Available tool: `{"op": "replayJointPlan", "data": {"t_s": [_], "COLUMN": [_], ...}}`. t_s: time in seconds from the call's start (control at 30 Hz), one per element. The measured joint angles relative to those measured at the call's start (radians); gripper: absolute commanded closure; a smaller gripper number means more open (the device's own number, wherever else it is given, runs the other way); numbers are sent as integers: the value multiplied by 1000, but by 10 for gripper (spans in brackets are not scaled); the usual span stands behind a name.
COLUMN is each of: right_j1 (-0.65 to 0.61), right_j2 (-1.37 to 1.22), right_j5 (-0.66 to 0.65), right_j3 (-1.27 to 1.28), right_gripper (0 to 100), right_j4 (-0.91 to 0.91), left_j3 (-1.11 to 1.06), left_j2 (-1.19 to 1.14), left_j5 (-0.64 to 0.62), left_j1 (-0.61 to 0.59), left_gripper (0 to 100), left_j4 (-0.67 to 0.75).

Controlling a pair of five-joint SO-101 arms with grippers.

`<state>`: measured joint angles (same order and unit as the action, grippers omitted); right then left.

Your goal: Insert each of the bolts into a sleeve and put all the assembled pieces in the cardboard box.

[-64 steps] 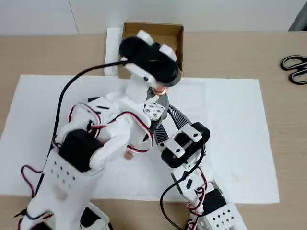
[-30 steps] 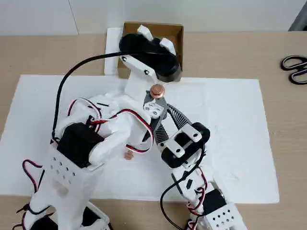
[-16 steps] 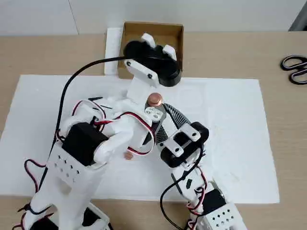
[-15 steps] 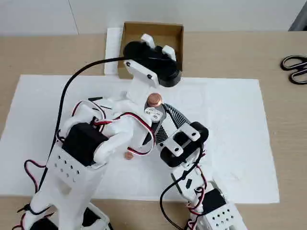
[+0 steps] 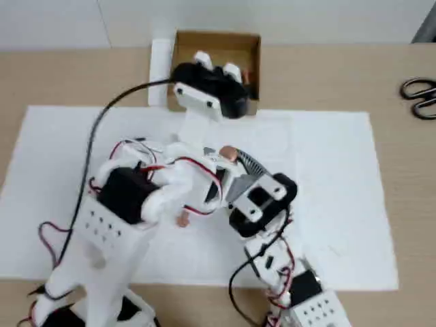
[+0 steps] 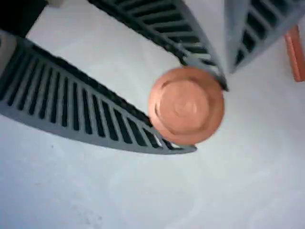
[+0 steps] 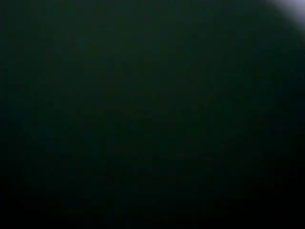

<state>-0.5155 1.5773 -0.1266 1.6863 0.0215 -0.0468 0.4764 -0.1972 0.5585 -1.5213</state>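
Over the white paper sheet (image 6: 143, 200), your right gripper (image 6: 206, 116) has its fingers (image 6: 95, 109) clamped tight on the copper bolt (image 6: 186, 105), round head facing the left wrist camera; it's short of the cardboard box (image 5: 218, 39), outside it.

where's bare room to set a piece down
The sheet is bare right of the right arm, toward the scissors, and at its far left. Crowded mid-sheet: left arm and right arm meet at the bolt, near the cardboard box.

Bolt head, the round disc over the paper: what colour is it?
Copper-coloured; the bolt head shows best in the left wrist view.
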Motion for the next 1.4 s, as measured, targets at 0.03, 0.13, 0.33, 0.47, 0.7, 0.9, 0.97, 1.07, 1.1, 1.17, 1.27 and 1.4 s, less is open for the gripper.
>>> {"op": "replayJointPlan", "data": {"t_s": [0.03,0.13,0.33,0.47,0.7,0.9,0.97,1.07,1.1,1.17,1.27,1.4], "right_j1": [-3,0,-3,0,72,172,193,235,242,247,247,247], "right_j2": [0,-6,2,-11,-32,-265,-422,-707,-813,-1028,-1347,-1740], "right_j5": [0,0,0,0,-2,-2,-2,-2,-2,-2,-2,61], "right_j3": [0,0,0,0,-25,-287,-396,-595,-677,-850,-1128,-1519], "right_gripper": [995,995,995,995,995,995,995,995,995,995,995,995], "right_j4": [2,0,2,-3,-41,-115,-100,-57,-49,-46,-68,-186], "left_j3": [0,0,100,137,-196,-698,-878,-1132,-1198,-1274,-1303,-1312], "left_j2": [0,-2,69,264,608,910,1011,1183,1240,1315,1309,1327], "left_j5": [6,0,64,83,74,74,74,74,74,74,74,75], "left_j1": [2,-2,-48,-114,-267,-434,-488,-557,-577,-615,-684,-773], "left_gripper": [559,559,666,885,994,994,994,994,994,994,994,994], "left_j4": [0,0,3,41,120,494,651,839,884,931,956,965]}}
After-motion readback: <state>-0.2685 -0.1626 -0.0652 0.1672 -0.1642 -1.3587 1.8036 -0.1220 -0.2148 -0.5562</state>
